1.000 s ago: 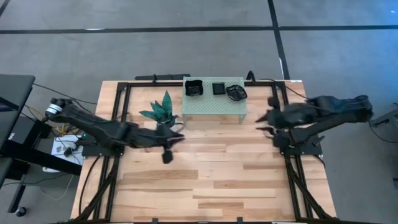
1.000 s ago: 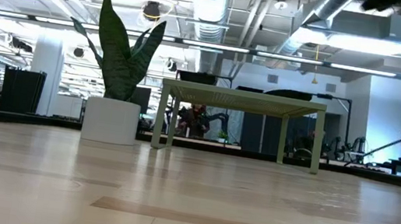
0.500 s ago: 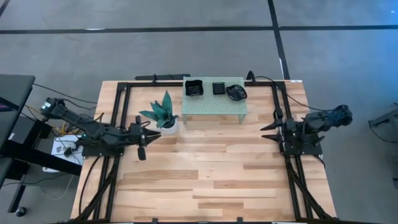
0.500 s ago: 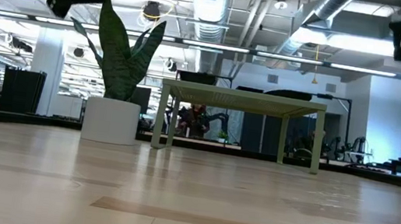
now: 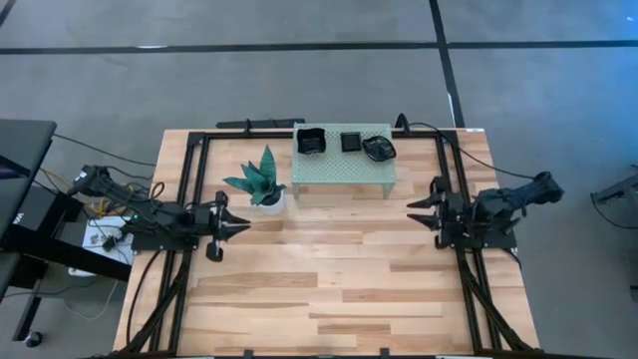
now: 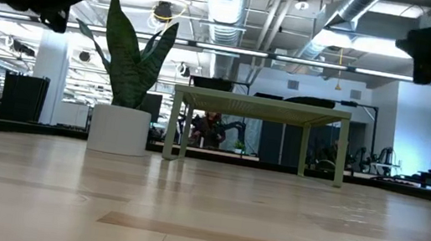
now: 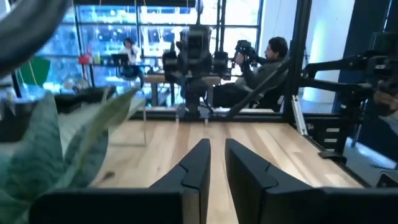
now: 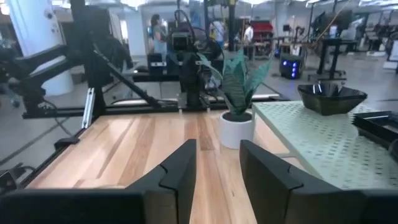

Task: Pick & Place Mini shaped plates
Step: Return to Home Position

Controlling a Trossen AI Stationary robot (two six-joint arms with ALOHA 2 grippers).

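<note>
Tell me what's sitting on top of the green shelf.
The green shelf carries a squarish black plate, a small square plate and a leaf-shaped plate. Any plates stacked beneath them are covered.

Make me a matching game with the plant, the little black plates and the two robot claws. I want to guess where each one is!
Things:
1. plant
2. mini shaped plates
3. left gripper
4. right gripper

Places:
A. on top of the green shelf
B. at the right side of the table, away from the plant
C. in a white pot, just left of the shelf
D. at the table's left side, close to the plant

Pairs: 1-C, 2-A, 3-D, 4-B
</note>
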